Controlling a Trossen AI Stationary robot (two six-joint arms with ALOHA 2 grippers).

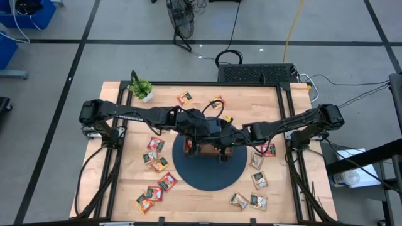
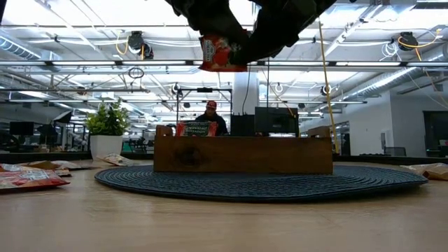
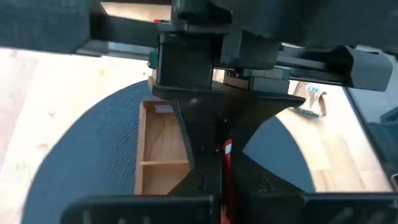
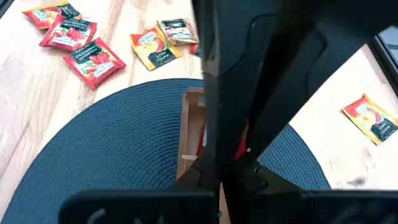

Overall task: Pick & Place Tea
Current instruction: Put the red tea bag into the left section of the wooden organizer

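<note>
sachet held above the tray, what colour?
Red sachet, hanging over the wooden tray; the low view shows it best.

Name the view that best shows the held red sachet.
Low view: the red sachet hangs in clear sight above the tray. Wrist views show only red slivers between dark fingers; the high view hides it under the arms.

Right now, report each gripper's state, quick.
Left gripper: shut on the red tea sachet, above the wooden tray.
Right gripper: shut, over the tray beside the left one; whether it shares the sachet cannot be told.
</note>
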